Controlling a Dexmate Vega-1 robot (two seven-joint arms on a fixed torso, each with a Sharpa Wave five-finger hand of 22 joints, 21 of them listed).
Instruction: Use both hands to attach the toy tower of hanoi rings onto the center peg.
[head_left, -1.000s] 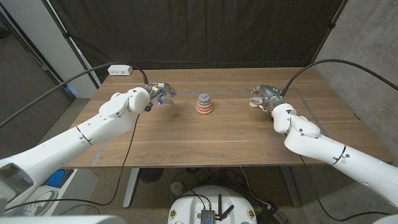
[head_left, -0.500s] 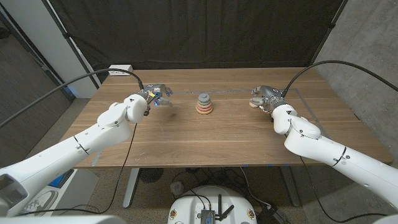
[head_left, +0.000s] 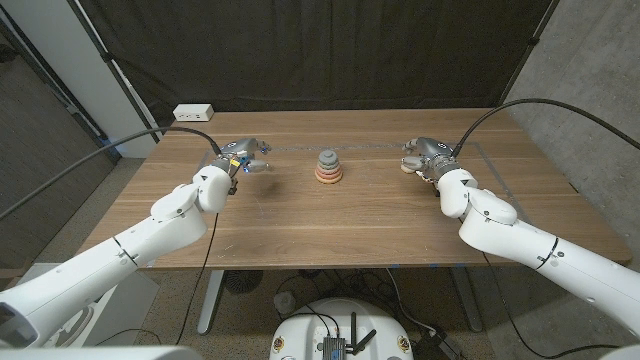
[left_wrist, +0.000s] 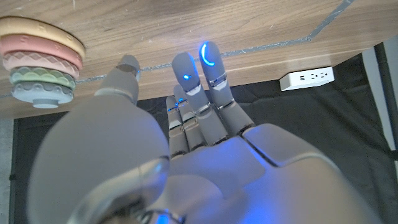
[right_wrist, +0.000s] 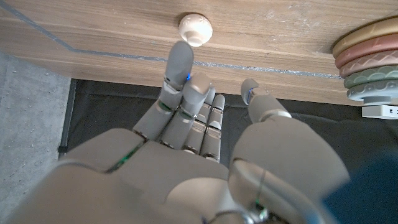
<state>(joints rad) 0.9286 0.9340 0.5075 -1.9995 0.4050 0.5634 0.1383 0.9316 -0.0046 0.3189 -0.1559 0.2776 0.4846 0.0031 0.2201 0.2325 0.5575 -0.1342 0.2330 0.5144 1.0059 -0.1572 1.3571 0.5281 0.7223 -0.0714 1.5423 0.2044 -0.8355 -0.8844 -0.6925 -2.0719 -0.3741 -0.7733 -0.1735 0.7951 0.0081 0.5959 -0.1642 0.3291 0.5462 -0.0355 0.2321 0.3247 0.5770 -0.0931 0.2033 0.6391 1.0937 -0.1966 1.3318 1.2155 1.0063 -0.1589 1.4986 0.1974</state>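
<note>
Bare wooden counter (head_left: 330, 225) lies open on both sides of the stacked pastel ring tower (head_left: 328, 167); a small cream round cap (right_wrist: 195, 28) sits just beyond the right hand (head_left: 425, 156).

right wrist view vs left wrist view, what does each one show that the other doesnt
Right wrist view alone: a small cream knob-like piece on the table just beyond the right robot hand, whose fingers are spread and hold nothing. Left wrist view alone: the left robot hand, empty, with blue lights on its fingertips. Both share the stack of rings on the wooden table, a white power strip at the table's far edge, and the pale line marked along the tabletop.
</note>
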